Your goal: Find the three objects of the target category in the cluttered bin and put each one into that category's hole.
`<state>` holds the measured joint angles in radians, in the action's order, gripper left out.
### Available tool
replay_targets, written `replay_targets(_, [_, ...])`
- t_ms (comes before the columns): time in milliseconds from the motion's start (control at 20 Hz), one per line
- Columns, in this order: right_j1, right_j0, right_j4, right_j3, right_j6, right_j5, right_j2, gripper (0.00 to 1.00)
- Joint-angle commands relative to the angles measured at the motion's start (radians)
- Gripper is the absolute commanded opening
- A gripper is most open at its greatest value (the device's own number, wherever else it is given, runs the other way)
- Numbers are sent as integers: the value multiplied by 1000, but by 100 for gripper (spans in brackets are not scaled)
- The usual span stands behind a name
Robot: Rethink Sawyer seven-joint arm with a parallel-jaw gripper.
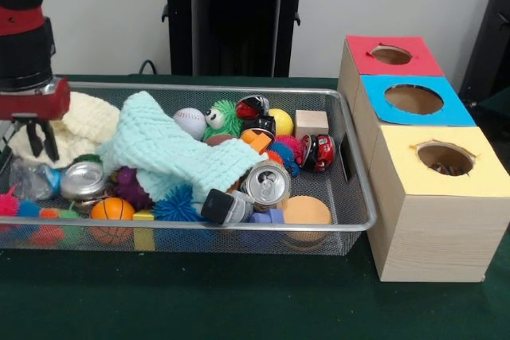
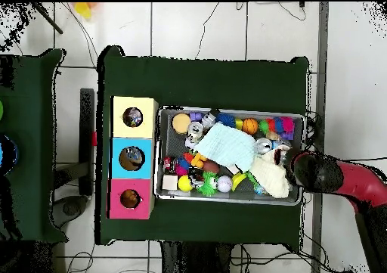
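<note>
Nearest you in the front view, the silver can (image 1: 265,184) is lying on its side in the mesh bin (image 1: 239,232), its end facing you; no lettering is readable on it. Beside the bin, the yellow-topped box (image 1: 434,197) is showing something inside its hole, with the blue (image 1: 414,101) and red (image 1: 390,55) ones behind. Farther left, the pincer (image 1: 30,134) is hanging over the cream cloth (image 1: 80,129), prongs apart, gripping nothing. Only the overhead view is showing the whole green surface (image 2: 204,77).
</note>
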<state>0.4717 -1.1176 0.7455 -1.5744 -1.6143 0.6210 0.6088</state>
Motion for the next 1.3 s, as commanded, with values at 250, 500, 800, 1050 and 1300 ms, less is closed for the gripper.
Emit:
replay_targets(250, [171,96,-96,-248,-12,58,-3,0])
replay_targets(500, [200,117,-130,-290,-34,35,-18,0])
replay_targets(800, [271,158,-179,-354,-86,25,-31,0])
replay_targets(1050, [396,193,-257,-443,-137,23,-35,0])
replay_targets(1300, [548,245,-384,-491,-139,109,-34,0])
